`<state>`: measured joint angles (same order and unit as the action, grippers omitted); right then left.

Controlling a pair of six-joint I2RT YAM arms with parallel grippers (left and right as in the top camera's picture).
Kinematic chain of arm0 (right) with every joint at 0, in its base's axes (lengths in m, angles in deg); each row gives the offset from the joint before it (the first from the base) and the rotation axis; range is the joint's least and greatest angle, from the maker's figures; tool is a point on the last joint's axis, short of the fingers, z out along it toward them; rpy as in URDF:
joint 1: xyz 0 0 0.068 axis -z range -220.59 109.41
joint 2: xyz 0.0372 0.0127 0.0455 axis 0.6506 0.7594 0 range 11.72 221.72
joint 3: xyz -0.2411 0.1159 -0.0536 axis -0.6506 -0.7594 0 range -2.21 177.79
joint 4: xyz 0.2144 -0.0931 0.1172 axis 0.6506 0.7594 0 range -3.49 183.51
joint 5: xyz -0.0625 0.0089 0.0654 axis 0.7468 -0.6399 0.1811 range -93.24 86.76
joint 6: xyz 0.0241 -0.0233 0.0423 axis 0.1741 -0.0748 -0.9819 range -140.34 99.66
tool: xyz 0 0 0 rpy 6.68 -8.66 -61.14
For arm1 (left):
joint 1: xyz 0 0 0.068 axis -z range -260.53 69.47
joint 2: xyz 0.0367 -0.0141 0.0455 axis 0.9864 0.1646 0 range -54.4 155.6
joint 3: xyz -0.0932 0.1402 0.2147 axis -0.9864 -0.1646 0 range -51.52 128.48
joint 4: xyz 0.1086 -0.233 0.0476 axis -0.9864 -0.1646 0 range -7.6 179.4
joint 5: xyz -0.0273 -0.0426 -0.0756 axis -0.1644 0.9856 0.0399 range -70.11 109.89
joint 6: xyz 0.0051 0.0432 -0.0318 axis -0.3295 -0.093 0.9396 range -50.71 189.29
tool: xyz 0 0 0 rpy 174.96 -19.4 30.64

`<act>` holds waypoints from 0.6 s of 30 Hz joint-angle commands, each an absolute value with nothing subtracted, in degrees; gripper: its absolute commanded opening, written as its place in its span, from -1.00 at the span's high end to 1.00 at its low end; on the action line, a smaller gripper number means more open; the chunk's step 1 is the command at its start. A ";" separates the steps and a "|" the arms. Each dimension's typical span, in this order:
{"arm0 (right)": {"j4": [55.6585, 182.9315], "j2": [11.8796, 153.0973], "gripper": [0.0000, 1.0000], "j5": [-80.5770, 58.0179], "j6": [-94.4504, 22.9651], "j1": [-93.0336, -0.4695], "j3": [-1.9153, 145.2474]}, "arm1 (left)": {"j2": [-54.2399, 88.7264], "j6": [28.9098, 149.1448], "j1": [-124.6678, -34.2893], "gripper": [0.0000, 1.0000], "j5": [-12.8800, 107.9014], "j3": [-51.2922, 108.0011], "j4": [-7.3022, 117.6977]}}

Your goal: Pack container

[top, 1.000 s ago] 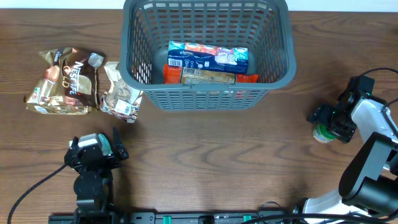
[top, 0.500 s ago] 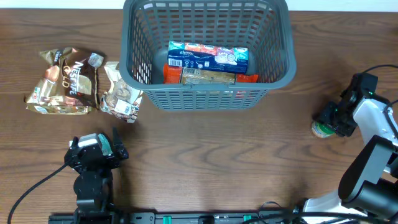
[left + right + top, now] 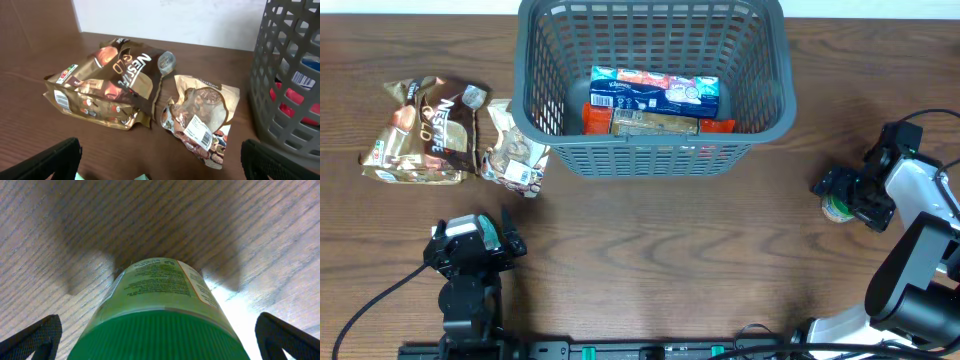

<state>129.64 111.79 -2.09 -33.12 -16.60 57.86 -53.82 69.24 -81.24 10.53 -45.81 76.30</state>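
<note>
The container [image 3: 650,150] is a large dark grey lattice basket at the back middle; its wall shows in the left wrist view [image 3: 285,75]. It holds a blue tissue box [image 3: 655,92] and red packets [image 3: 595,118]. A jar with a green lid [image 3: 834,211] stands on the table at the right. My right gripper [image 3: 840,198] is open, with its jaws on either side of the jar [image 3: 160,295] and gaps on both sides. My left gripper [image 3: 512,232] is open and empty at the front left.
A brown coffee bag [image 3: 425,130] and a clear snack bag [image 3: 515,150] lie left of the basket; the left wrist view shows the coffee bag [image 3: 107,82] and the snack bag [image 3: 202,112] too. The table's right edge is not in view.
My right gripper drew back to the right, then came left again over the jar. The jar and the left arm have not moved.
</note>
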 commanded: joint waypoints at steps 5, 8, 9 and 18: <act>128.88 112.25 -0.70 -2.20 -33.10 -16.67 57.56 | -54.17 68.67 -81.59 -0.96 10.31 -47.25 75.82; 128.66 112.25 -0.22 -2.20 -33.12 -16.67 57.56 | -54.17 68.67 -81.59 -0.97 10.31 -47.25 75.82; 128.66 112.25 -0.19 -2.20 -33.12 -16.67 57.56 | -54.17 68.67 -81.59 -0.97 10.31 -47.25 75.82; 128.68 112.25 0.91 -2.20 -33.12 -16.67 57.56 | -54.17 68.67 -81.59 -0.97 10.31 -47.25 75.82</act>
<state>128.57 110.74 -2.57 -33.21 -16.62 58.74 -53.82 69.24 -81.24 10.51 -45.81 76.32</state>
